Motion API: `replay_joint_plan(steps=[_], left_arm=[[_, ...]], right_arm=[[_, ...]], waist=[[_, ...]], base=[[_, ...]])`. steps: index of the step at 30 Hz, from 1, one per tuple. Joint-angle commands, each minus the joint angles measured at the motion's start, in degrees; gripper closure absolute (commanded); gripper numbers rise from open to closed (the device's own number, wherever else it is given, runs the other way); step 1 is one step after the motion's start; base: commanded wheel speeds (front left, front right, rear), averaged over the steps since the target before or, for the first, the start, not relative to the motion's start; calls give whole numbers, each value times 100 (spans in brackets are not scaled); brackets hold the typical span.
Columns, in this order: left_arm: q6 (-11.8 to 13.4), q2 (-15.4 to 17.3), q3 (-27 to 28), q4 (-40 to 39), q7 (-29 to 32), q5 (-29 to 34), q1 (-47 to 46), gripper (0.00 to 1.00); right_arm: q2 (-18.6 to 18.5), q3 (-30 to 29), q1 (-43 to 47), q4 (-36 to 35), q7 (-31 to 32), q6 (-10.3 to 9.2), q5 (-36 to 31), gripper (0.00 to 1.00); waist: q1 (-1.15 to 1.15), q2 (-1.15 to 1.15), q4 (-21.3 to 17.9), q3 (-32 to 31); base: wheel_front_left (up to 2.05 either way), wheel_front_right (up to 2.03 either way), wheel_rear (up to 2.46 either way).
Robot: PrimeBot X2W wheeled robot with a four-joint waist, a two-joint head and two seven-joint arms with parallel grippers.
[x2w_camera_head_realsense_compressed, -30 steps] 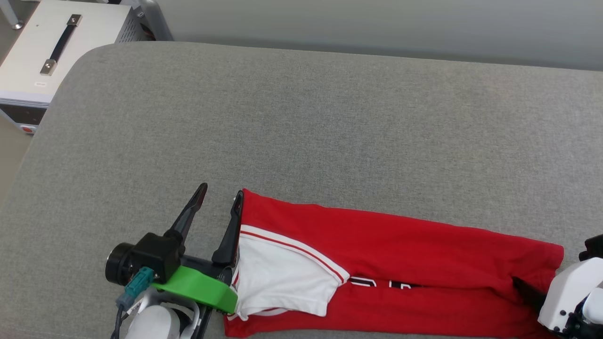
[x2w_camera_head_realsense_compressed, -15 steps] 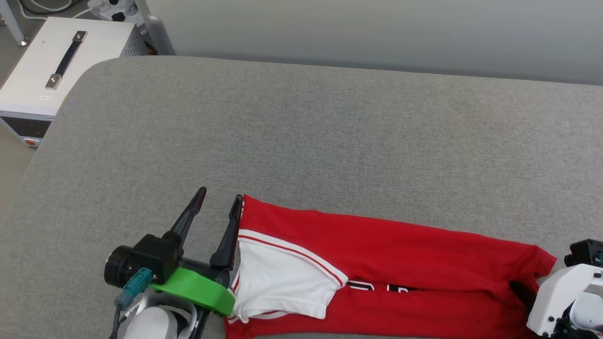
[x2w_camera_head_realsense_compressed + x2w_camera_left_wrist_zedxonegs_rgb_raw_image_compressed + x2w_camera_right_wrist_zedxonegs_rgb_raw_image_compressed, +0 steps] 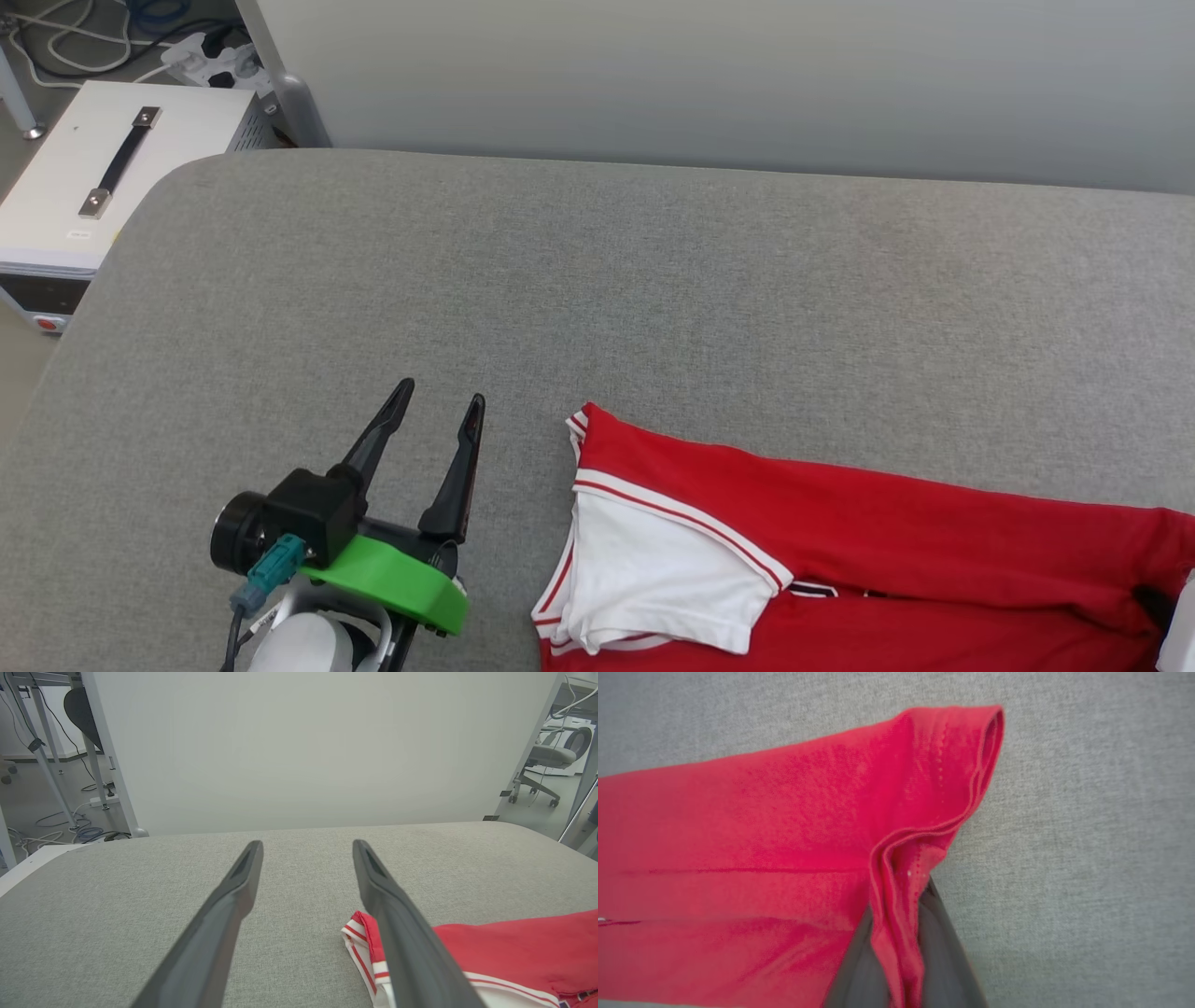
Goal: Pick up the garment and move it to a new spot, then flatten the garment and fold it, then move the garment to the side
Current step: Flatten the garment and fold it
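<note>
The garment [image 3: 887, 551], a red shirt folded into a long band with a white sleeve on top, lies on the grey padded surface [image 3: 653, 280] at the lower right. My left gripper [image 3: 441, 392] stands open at the lower left, a hand's width left of the collar end and not touching it. In the left wrist view the garment [image 3: 514, 947] lies to the right of the open left gripper [image 3: 307, 843]. In the right wrist view my right gripper [image 3: 899, 914] is shut on a bunched fold of the garment [image 3: 761, 835] at its hem. Its dark finger [image 3: 1158, 607] shows at the head view's right edge.
A white box with a black handle [image 3: 103, 168] stands off the surface's left corner, with cables on the floor behind it. A pale wall [image 3: 709, 84] runs along the far edge. An office chair [image 3: 546, 760] stands far off to the right.
The right gripper has shut on the hem and the garment has slid right, opening a gap to the left gripper's finger it touched before. The head camera has tilted up.
</note>
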Motion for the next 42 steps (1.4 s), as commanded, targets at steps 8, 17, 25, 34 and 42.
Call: replay_joint_plan(steps=[8,17,25,34,42], left_arm=[[-16,47,-35,51,-34,-94,179,0],[-16,24,-31,69,-34,-140,314,0],[-16,19,14,58,-34,-167,362,0],[-16,13,-12,83,-34,-194,311,0],[-16,6,-47,108,-34,-212,226,0]], right_arm=[[205,130,266,-454,-173,-11,140,100],[766,432,726,-1369,-90,-11,374,100],[1614,1049,615,-1990,-56,-11,611,100],[2169,1573,87,-1816,-347,-11,861,100],[2245,2136,-431,-1000,-815,-11,1023,100]], waist=[[0,0,-20,-229],[0,0,53,-513],[0,0,173,-528],[0,0,357,-479],[0,0,572,-403]], base=[[0,0,0],[0,0,0],[0,0,0],[0,0,0],[0,0,0]])
